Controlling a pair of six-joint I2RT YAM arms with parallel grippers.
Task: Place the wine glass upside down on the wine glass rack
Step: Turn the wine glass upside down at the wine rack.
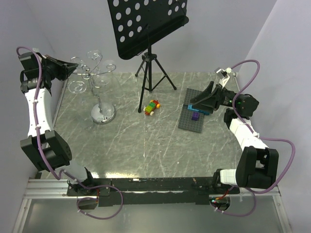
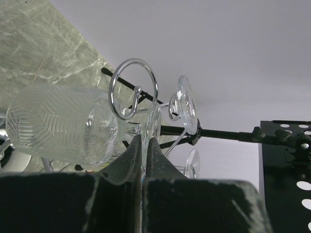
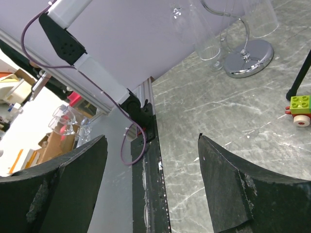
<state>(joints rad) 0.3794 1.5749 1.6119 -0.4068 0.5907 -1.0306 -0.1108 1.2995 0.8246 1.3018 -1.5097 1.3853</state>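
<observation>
Marble tabletop [image 1: 146, 145]; wine glass [image 2: 58, 124] at chrome rack [image 2: 133, 90]

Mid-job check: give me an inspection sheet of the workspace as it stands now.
Surface: grey marbled table.
Job's things: chrome rack upright at back left; wine glass at its hooks, bowl toward the table; whether it is hooked cannot be told.
Clutter: black music stand at back; brick toy car mid-table; grey brick plate at right.
Grippers: left pincer shut on the glass's foot; right pincer open, empty, near the brick plate.
Cables: purple cables loop off both arms.
Surroundings: pale walls.
</observation>
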